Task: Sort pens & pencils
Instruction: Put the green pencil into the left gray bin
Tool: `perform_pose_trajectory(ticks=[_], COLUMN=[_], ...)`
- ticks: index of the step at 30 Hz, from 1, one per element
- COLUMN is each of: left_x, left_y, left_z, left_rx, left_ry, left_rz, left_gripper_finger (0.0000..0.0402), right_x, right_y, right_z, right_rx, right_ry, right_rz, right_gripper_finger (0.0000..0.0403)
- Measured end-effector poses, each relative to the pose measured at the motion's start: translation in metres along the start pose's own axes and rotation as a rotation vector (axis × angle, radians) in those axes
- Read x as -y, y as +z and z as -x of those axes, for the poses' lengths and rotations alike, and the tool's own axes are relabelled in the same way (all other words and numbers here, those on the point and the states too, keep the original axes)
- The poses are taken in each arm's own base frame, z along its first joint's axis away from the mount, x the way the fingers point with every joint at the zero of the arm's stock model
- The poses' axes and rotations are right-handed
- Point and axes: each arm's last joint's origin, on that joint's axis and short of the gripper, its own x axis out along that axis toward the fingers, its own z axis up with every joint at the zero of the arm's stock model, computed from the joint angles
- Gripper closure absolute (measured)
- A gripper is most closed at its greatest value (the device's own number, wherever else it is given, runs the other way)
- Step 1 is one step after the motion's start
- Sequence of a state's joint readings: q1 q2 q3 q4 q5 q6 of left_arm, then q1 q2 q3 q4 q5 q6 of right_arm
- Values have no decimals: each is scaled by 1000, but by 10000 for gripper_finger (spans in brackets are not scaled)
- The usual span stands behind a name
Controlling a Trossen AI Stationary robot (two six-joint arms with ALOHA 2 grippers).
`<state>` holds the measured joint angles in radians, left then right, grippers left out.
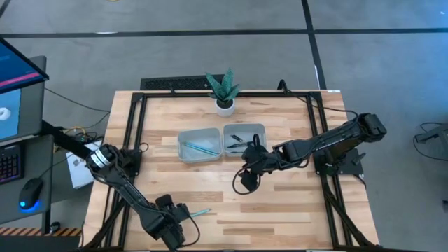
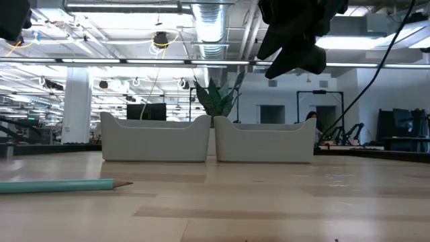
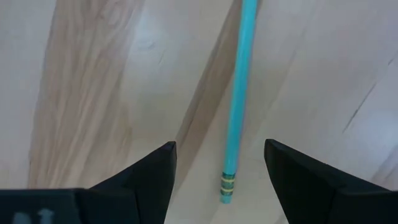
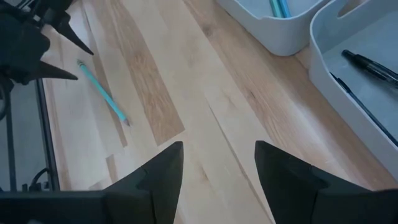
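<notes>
One teal pencil [image 1: 200, 211] lies flat on the table near its near edge; it also shows in the low view [image 2: 60, 186] and the right wrist view [image 4: 102, 92]. My left gripper [image 1: 178, 222] hovers open over the pencil's [image 3: 236, 106] banded eraser end, fingers on either side and apart from it. More teal pencils [image 1: 201, 147] lie in the left grey tray [image 1: 199, 131]. Dark pens [image 1: 241, 143] lie in the right grey tray [image 1: 243, 128]; pens [image 4: 367, 65] show there too. My right gripper [image 1: 248, 175] is open above bare table, near the right tray.
A potted plant [image 1: 224, 91] stands behind the two trays at the far side. A black frame [image 1: 136, 126] runs around the tabletop. Bare wood lies between the trays and the near edge.
</notes>
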<state>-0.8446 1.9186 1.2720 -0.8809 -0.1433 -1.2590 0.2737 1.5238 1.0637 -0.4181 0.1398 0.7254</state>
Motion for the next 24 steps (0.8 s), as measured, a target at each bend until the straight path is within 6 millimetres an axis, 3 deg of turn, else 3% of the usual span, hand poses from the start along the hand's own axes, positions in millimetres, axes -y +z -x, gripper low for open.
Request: perform_pose_trajectory(ticks=[11, 24], left_x=[2, 2], left_y=[0, 1], left_z=[-19, -19], left_rx=[-137, -90], left_ry=[9, 16], left_rz=[-6, 5], left_gripper_finger=[166, 166], right_x=[-1, -1], right_y=[1, 1], right_z=[0, 0], right_rx=[7, 6], right_ry=[6, 5], right_rz=[-1, -1], right_gripper_finger=[182, 182])
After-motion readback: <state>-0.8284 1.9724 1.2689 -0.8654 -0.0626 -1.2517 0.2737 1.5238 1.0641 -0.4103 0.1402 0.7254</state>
